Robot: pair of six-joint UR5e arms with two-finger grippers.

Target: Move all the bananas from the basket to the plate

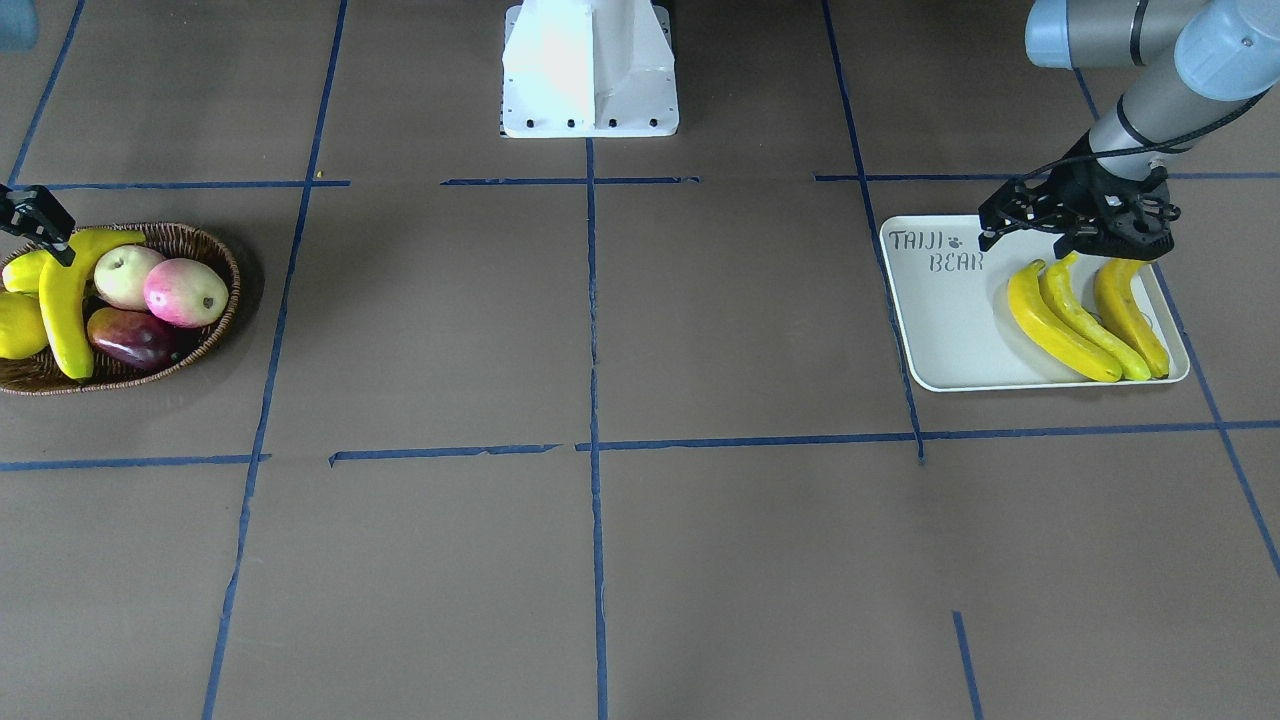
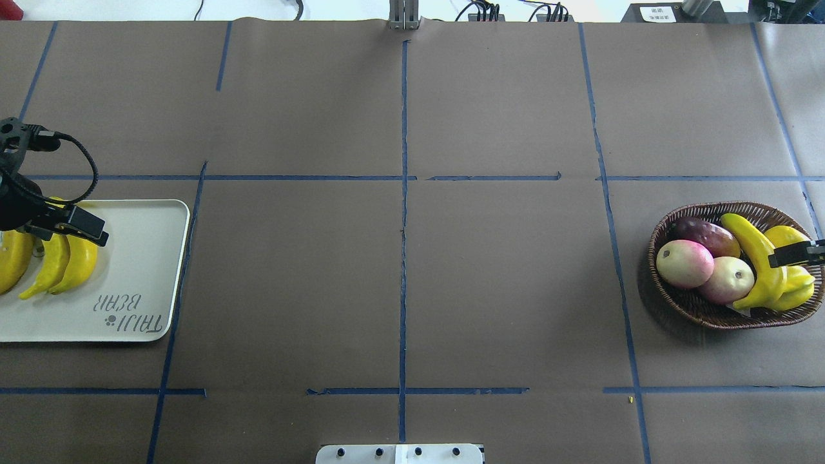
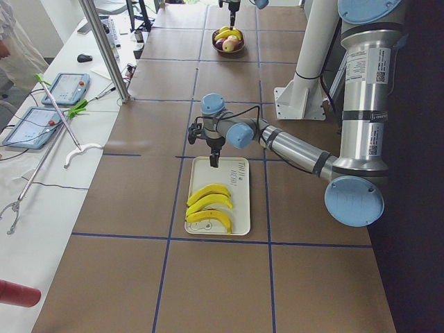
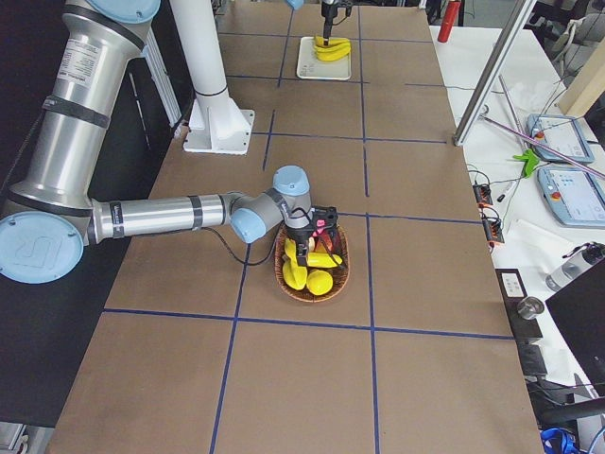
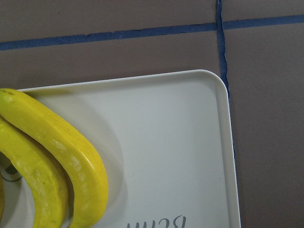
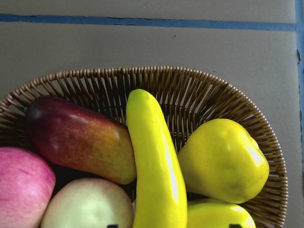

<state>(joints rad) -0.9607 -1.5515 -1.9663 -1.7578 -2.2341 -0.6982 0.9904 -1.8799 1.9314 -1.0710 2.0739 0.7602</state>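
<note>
Three bananas (image 1: pixel 1085 320) lie side by side on the white "TAIJI BEAR" plate (image 1: pixel 945 330). My left gripper (image 1: pixel 1075 248) hangs just above their upper ends and holds nothing; it looks open. Two of the bananas (image 5: pixel 71 161) show in the left wrist view. One banana (image 1: pixel 65 310) lies in the wicker basket (image 1: pixel 215 250) among other fruit. My right gripper (image 1: pixel 45 235) hovers open over this banana (image 6: pixel 154 166), apart from it, with both fingertips (image 6: pixel 111 226) at the bottom edge of the right wrist view.
The basket also holds a yellow pear (image 6: pixel 223 159), a pink apple (image 1: pixel 185 292), a pale apple (image 1: pixel 125 275) and a dark red mango (image 1: pixel 135 337). The robot base (image 1: pixel 590 70) stands at the table's middle edge. Blue tape lines cross the brown table.
</note>
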